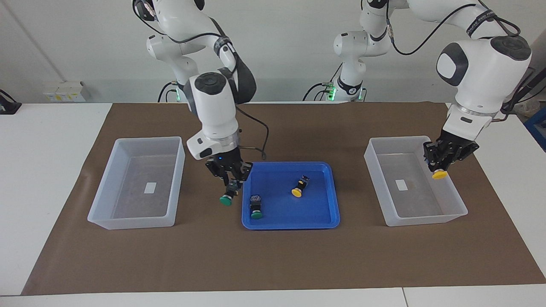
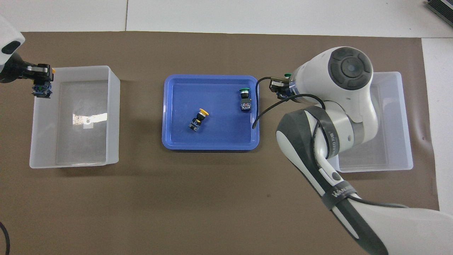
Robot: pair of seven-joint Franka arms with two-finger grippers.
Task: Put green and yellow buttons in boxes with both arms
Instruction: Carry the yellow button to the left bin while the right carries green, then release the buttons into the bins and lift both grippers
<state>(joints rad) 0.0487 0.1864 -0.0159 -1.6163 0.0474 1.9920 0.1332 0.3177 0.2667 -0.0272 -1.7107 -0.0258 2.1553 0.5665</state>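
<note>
At the left arm's end of the counter [image 1: 47, 179], on the brown mat [image 1: 273, 256], stands one translucent box [image 1: 375, 170] [image 2: 113, 117] with a white sticker [image 1: 400, 184] on its floor. The left arm [image 1: 482, 64] hangs above it. The left arm's jaws are closed on the held yellow button [image 1: 439, 174], its cap pointing away from the robots. In the overhead view this button's grey-blue terminal end [image 2: 41, 88] sits over the box's wall on the side toward the counter's end. Nothing else lies in this box.

In the middle of the mat lies the shallow blue tray [image 1: 290, 224] [image 2: 208, 146]. Two buttons rest loose in it, well apart from each other. The loose yellow button [image 1: 298, 187] [image 2: 198, 119] lies on its side near the tray's middle. The loose green button [image 1: 256, 207] [image 2: 245, 99] lies toward the right arm's end of the tray and farther from the robots than the yellow one, with its cap pointing away from them.

Just beside the tray's rim, toward the right arm's end, the right arm [image 1: 213, 106] [image 2: 347, 88] reaches down. The right arm's jaws are closed on the held green button [image 1: 227, 197], cap away from the robots and raised off the surface. It hangs over the strip of mat between the tray and the second box [image 1: 136, 224] [image 2: 403, 117]. That box holds only its own white sticker [image 1: 150, 187], and in the overhead view the right arm covers much of it.
</note>
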